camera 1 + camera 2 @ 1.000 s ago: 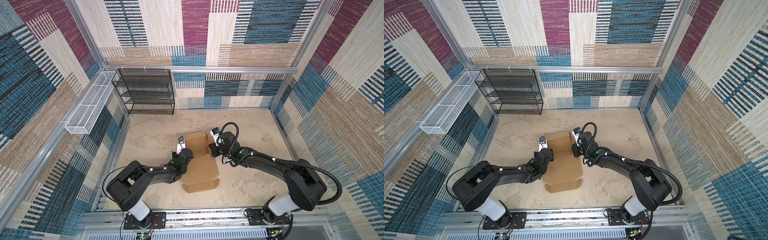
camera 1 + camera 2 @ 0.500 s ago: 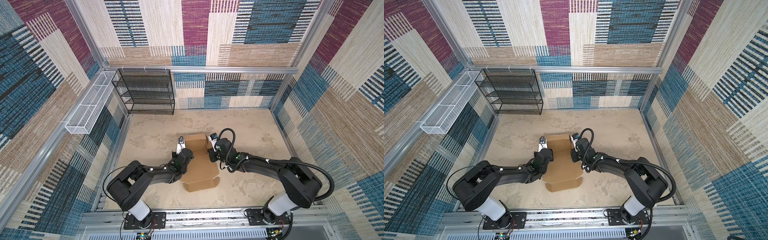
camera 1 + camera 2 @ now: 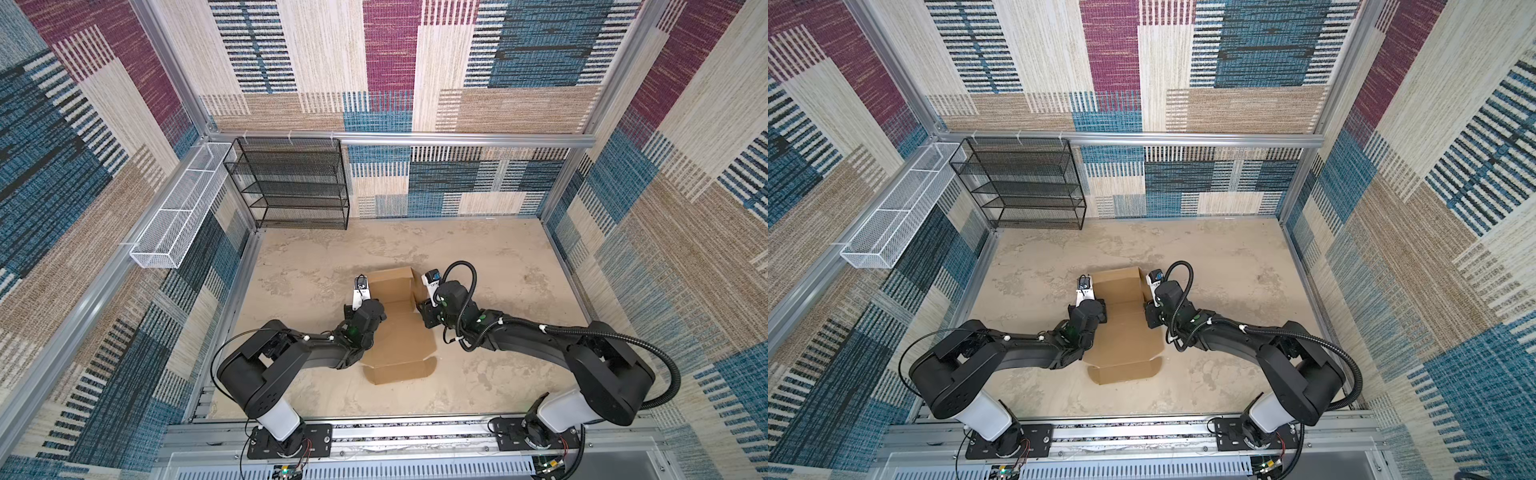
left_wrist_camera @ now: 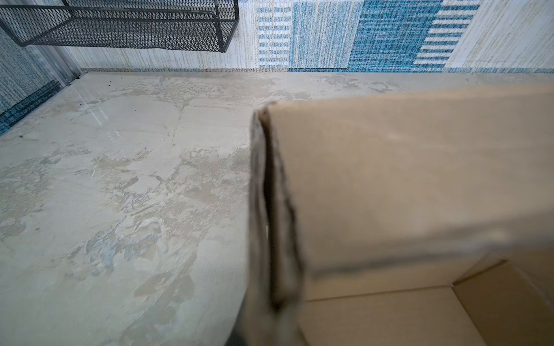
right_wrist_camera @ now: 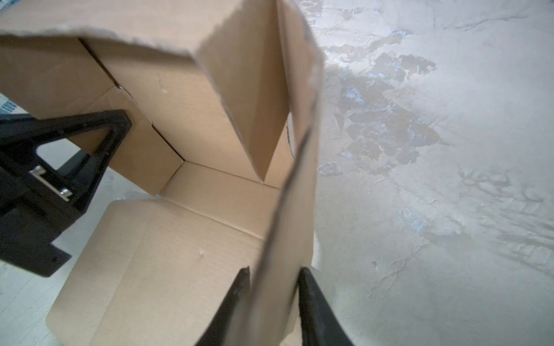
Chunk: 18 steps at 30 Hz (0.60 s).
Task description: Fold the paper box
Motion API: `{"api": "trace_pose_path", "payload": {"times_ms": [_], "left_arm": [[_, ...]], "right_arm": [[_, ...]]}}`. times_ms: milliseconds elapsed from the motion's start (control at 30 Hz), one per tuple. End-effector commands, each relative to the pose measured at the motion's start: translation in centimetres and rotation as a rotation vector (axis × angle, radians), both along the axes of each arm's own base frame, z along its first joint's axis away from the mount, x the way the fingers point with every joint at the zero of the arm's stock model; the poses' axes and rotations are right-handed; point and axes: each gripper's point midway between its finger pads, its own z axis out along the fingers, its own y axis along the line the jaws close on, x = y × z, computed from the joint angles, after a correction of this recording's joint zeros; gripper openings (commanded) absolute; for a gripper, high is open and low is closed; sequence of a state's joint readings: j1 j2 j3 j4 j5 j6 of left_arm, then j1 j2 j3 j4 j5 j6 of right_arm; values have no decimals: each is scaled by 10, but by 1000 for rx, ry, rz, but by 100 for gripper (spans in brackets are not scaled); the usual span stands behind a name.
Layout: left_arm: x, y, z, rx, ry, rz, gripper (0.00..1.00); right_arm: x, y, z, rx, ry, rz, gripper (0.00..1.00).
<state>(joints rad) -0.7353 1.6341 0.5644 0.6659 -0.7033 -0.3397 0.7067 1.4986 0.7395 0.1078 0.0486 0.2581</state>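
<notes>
Reaches forward and inward with both arms, wrists low; clamps left gripper closed; holds right gripper slightly parted.

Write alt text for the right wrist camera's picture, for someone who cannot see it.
A half-folded brown paper box seen close up, one side wall standing edge-on between the two dark fingers of the right tool. The black left tool meets the opposite wall; mottled beige tabletop lies beside the box.

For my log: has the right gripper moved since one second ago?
Yes. In a top view the right gripper has drawn back along the paper box toward the front rail, away from the black rack.
</notes>
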Motion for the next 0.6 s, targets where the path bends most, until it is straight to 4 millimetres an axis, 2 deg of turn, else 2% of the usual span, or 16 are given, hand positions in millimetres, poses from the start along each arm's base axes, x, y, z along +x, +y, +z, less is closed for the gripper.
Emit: {"api": "trace_pose_path", "payload": {"times_ms": [0,233,567], "left_arm": [[-3,1,-7,24,25,-15,0],[-4,3,-7,36,23,-11,0],[-5,4,-10,54,24,-15,0]], "right_arm": [[2,2,11,26,-22,0,39],[-2,0,18,24,-29,5,54],[-9,-15,39,32,-71,-25,60]]}}
